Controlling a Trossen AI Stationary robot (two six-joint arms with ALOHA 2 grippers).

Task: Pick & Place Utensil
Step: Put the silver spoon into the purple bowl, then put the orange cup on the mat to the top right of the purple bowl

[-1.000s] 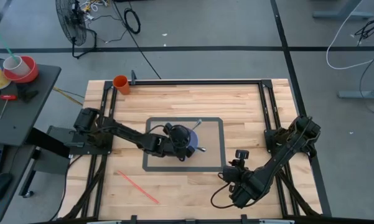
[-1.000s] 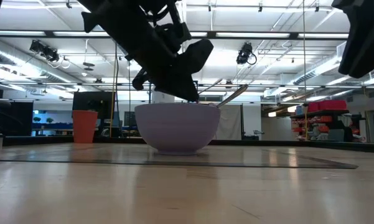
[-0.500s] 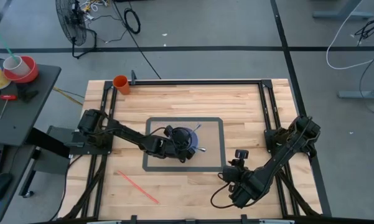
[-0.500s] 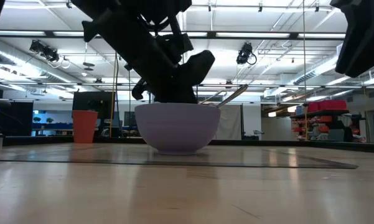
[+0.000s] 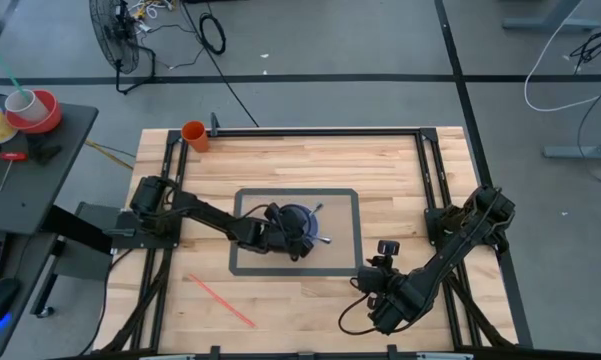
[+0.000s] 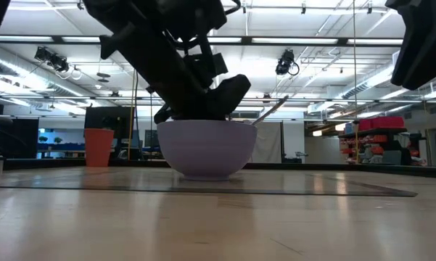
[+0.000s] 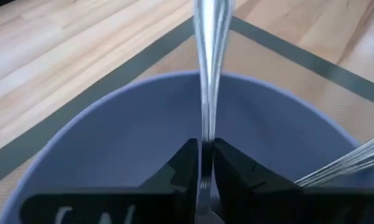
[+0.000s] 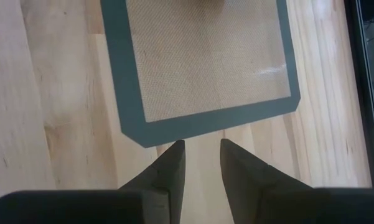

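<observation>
The left pincer (image 7: 201, 163) reaches down into the lavender bowl (image 5: 298, 226), which stands on the grey-bordered mat (image 5: 346, 250) at the middle of the desk (image 5: 380, 160). Its two dark fingers (image 7: 182, 167) are slightly open around the handle of a metal utensil (image 7: 206, 74), which stands upright between them with its lower end inside the bowl. A second metal utensil (image 7: 342, 163) leans against the bowl's rim, its handle sticking out over the side toward the desk's right edge; from the low view this handle (image 6: 270, 110) slants up past the rim, while the left arm covers most of the bowl's opening. The right pincer (image 8: 196, 163) hangs above the desk near the front edge, just off the mat's front right corner, its fingers released with bare wood showing between them. An orange cup (image 5: 194, 134) stands at the desk's back left corner, well apart from the bowl. A thin red stick (image 5: 220, 300) lies flat on the wood near the front left corner.
</observation>
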